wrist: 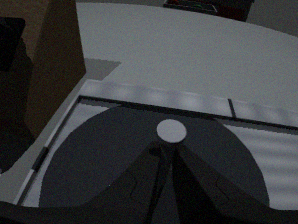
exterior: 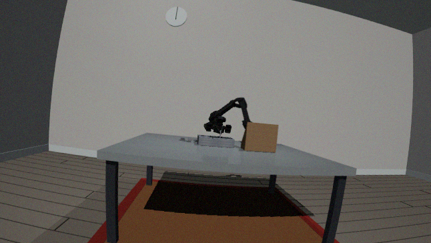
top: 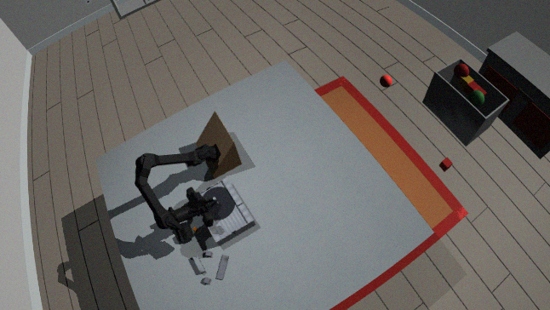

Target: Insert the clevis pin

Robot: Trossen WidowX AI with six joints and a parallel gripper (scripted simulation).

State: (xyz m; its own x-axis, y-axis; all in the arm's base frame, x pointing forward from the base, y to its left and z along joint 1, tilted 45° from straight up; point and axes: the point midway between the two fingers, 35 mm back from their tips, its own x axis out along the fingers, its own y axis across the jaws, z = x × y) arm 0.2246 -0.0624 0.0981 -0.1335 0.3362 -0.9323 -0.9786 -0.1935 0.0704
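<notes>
One pin (exterior: pixel 220 133) (wrist: pixel 171 131) is being gripped upright by the gripper (top: pixel 214 200) (exterior: pixel 220 131) (wrist: pixel 165 149) above the disc (top: pixel 226 205) (wrist: pixel 90 165), seating and release still being owed.

Pincer (top: pixel 214 201) (exterior: pixel 220 131) (wrist: pixel 165 149) nearly closed beneath a bent arm (top: pixel 146 187) (exterior: pixel 230 106).

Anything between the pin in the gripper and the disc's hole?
Nothing visible: the fingers grip the pin over the disc, though they hide the hole itself.
</notes>
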